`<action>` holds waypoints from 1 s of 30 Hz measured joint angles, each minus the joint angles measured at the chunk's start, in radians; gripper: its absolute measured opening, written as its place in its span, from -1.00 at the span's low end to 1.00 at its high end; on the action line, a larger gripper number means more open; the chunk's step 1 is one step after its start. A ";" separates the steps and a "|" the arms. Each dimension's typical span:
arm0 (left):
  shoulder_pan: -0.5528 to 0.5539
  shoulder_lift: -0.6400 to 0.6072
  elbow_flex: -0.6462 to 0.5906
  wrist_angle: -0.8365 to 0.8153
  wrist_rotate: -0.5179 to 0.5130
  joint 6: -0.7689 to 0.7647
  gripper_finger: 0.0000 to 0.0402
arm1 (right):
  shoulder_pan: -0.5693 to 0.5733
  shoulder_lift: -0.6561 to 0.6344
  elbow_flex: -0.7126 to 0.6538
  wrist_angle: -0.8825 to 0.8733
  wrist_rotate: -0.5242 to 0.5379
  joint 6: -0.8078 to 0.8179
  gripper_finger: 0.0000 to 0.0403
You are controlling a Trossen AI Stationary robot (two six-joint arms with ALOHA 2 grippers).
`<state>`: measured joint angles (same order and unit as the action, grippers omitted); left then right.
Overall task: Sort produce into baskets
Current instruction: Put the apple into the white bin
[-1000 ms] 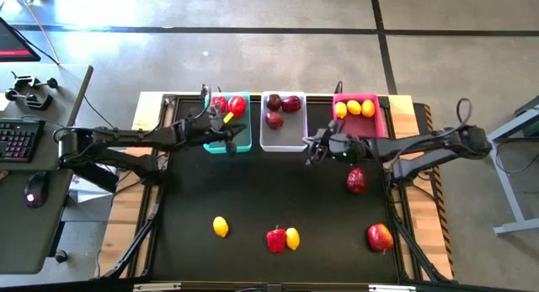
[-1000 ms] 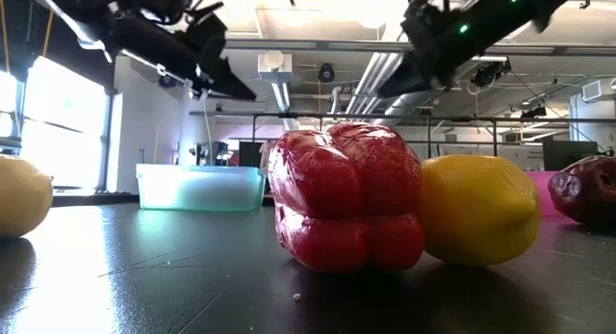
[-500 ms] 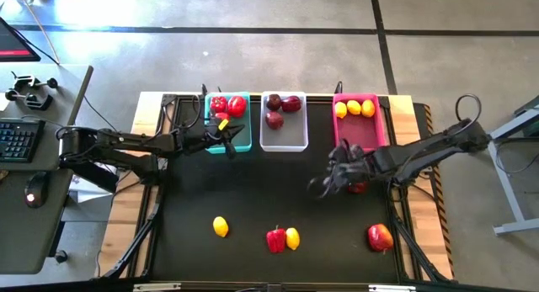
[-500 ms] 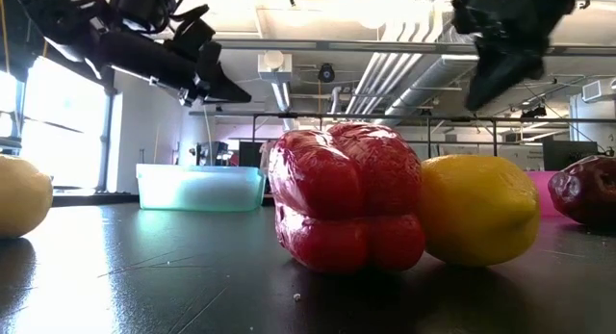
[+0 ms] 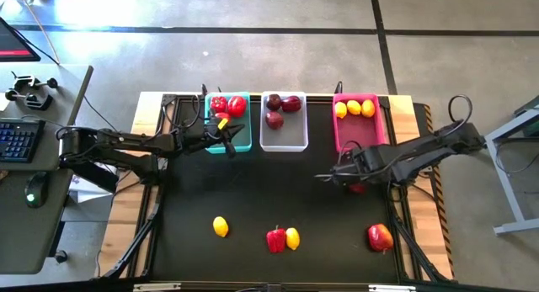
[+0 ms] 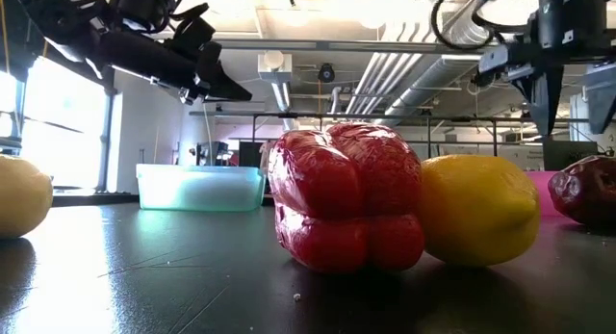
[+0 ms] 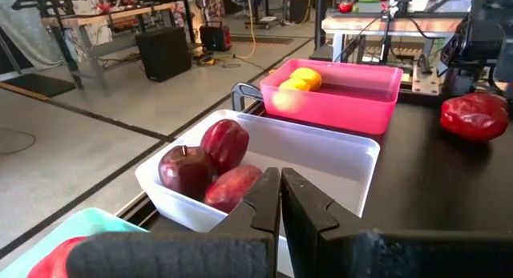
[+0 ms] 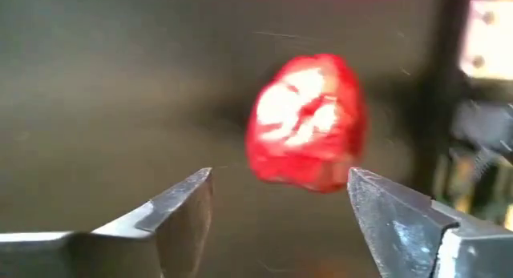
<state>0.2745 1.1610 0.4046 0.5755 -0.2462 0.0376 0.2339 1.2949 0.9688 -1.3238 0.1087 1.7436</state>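
Right gripper: jaws apart, above a glossy red apple on the black mat, just in front of the pink bin. Left gripper: jaws closed, empty, by the teal bin. White bin, smooth plastic, holds three dark maroon fruits. Lemons sit in the pink bin.

1. the left arm reaches in from the left side, stretched nearly level toward the back of the surface.
2. the left gripper is closed, its two dark fingers pressed flat together with nothing between them.
3. the right arm comes in from the right side, bent at the elbow and angled toward the middle.
4. the right gripper points downward with its fingers spread wide apart, empty.
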 joint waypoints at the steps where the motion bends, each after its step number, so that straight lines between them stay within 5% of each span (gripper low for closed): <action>1: 0.000 0.000 0.000 0.000 0.000 0.000 -1.00 | -0.011 0.000 0.000 -0.025 -0.013 0.027 0.41; 14: 0.000 0.000 0.000 -0.004 0.000 0.000 -1.00 | -0.128 0.102 0.000 -0.087 -0.038 0.002 0.42; 30: 0.000 0.001 0.000 -0.011 0.000 0.019 -1.00 | -0.143 0.241 -0.001 -0.023 -0.072 -0.075 0.42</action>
<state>0.2745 1.1618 0.4046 0.5648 -0.2462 0.0570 0.0910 1.5356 0.9676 -1.3467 0.0369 1.6683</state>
